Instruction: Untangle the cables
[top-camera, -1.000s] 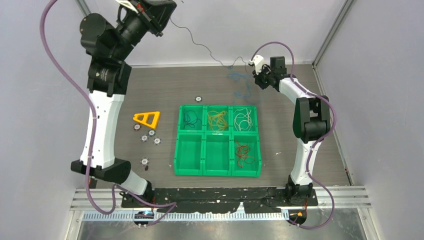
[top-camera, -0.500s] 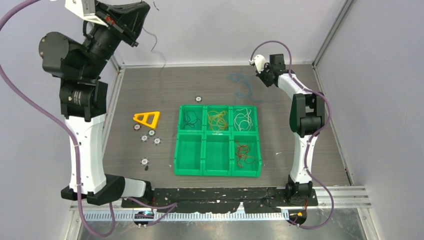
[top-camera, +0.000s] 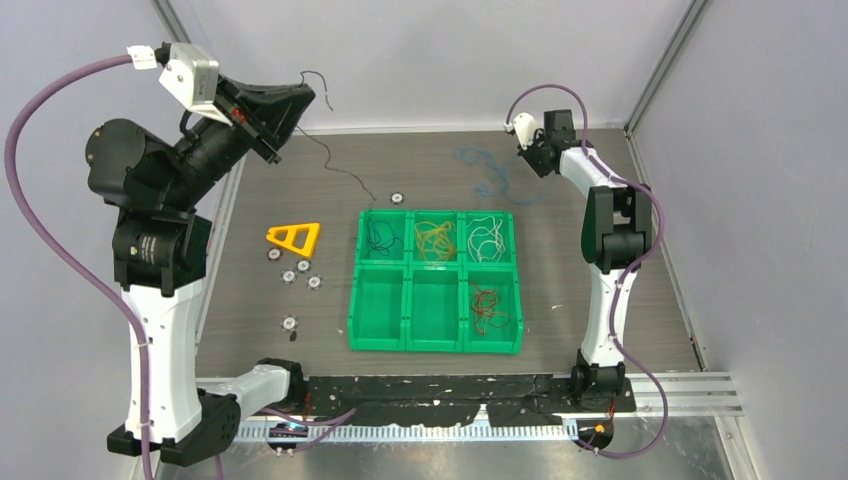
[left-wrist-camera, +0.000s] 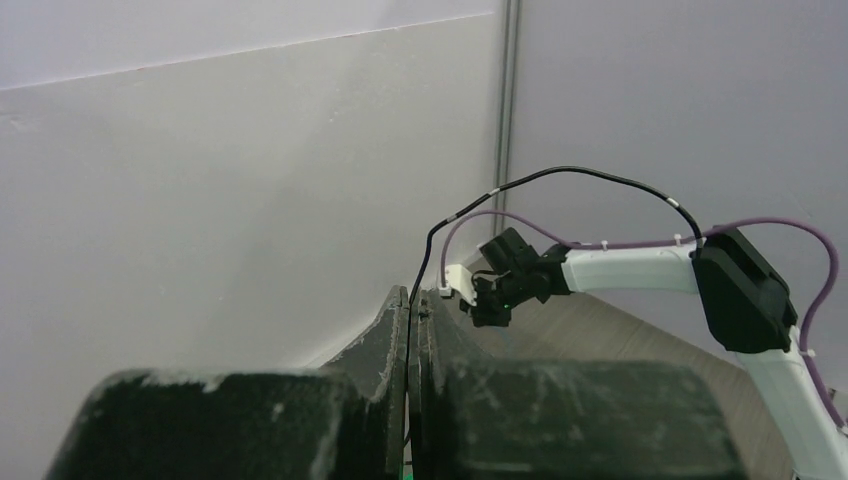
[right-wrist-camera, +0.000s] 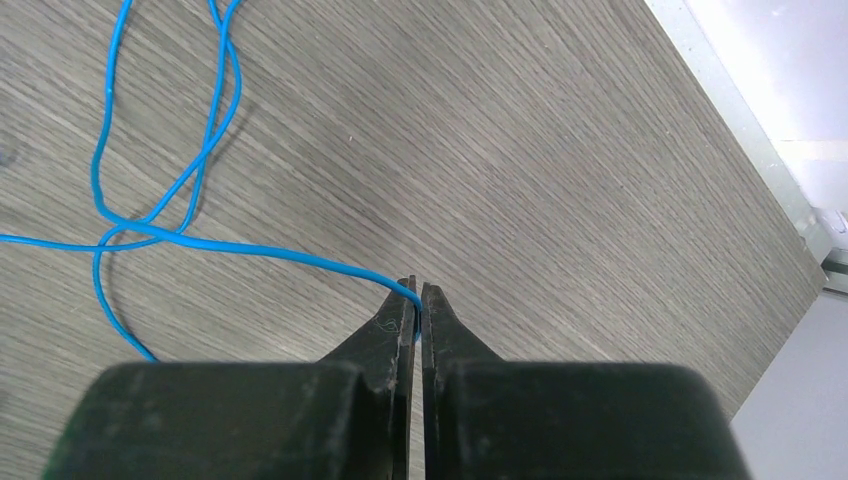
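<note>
Left claw (left-wrist-camera: 412, 296), jaws pinched shut on a thread-thin black cable (left-wrist-camera: 560, 172), is raised high over the far-left corner of the desk (top-camera: 420, 160). The wire arcs up past the fingertips and, seen from above, trails down to the wood and ends near a small white disc (top-camera: 397, 198) just behind the tray.

Across the desk, the right claw (right-wrist-camera: 415, 292) is closed on one end of the blue cable (right-wrist-camera: 250, 250), low over the far-right corner. The rest of that wire lies in loose, crossing loops on the wood between the claw and the tray's back edge.

The two wires now look well apart, with no shared knot in view, so the step in hand appears to be drawing black free of blue. The next move likely calls for carrying each strand to its own compartment without dragging it through the other's loops.

The green tray (top-camera: 351, 310) has six compartments in two rows:
- Far row, left: a dark cable (top-camera: 381, 236).
- Far row, middle: a yellow-orange cable (top-camera: 435, 238).
- Far row, right: a white cable (top-camera: 487, 238).
- Near row, right: a red cable (top-camera: 490, 305).
- Near row, left and middle: both bare — room, it seems, for the blue.
</note>
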